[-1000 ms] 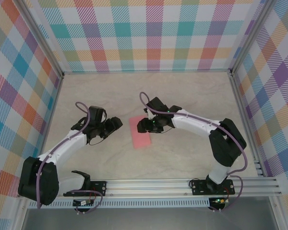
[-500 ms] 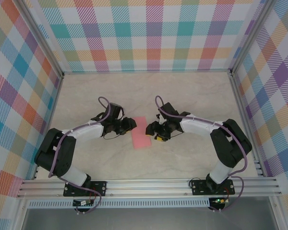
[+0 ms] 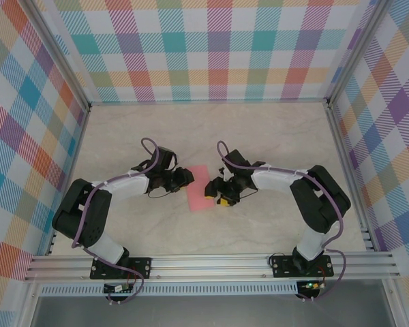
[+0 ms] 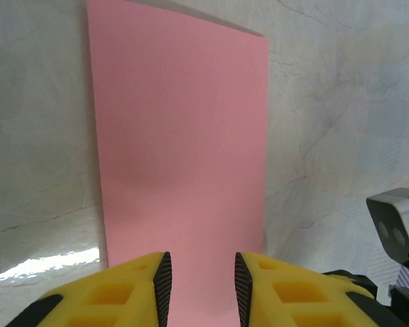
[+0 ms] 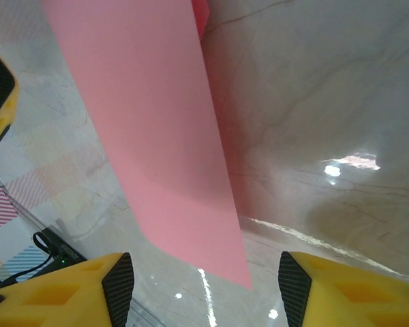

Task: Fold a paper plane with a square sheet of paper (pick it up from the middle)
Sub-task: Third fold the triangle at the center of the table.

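The folding looks barely begun. The salmon-pink square sheet of paper (image 3: 200, 188) lies flat in the middle of the bench (image 3: 273, 136), with no nose folds, no wings and nothing yet like a paper plane. From above it reads as an oblong rather than a square, so a first half-fold may already be in, though I can make out no crease or doubled edge to confirm it. By my judgement nearly all the creasing is left to do. Both arms reach in low from the near edge, one at each long side of the sheet. On the left wrist camera, the left gripper (image 4: 202, 281) has its yellow fingers drawn close, but a narrow gap shows between the pads. The flat face of the sheet shows through that gap and beyond it. The jaws therefore stand open above the paper rather than pinch it, and whether a pad brushes it I cannot tell. The right gripper (image 5: 204, 285) stands much wider, its fingers well apart and holding nothing. One corner of the sheet points into the space between them without meeting either finger. Beyond the paper the marbled bench runs on to the checked walls (image 3: 211, 48).
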You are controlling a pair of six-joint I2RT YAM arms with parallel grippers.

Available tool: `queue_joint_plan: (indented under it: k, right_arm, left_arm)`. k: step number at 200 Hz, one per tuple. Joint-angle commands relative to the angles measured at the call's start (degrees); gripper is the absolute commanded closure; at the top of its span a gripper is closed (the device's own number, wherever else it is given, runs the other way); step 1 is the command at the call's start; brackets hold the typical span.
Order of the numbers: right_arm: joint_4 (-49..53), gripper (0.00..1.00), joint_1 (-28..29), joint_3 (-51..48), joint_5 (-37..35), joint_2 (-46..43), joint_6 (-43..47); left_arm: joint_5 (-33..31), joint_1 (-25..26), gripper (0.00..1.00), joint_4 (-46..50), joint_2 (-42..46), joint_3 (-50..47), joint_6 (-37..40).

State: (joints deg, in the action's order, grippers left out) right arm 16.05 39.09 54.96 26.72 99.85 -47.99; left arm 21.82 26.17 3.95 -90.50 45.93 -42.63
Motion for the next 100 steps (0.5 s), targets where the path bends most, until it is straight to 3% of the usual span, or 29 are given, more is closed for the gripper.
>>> queue_joint_plan:
  k: [1, 100]
  right_arm:
    - [-0.74, 0.4, 1.16, -0.56, 2.97, 0.8, -0.69]
    - [-5.57, 0.43, 1.93, -3.27, 4.27, 0.52, -4.1]
  left_arm:
    - [-0.43, 0.2, 0.68, -0.23, -0.12, 0.91, -0.14]
    - [-0.29, 0.27, 0.7, -0.62, -1.26, 0.97, 0.01]
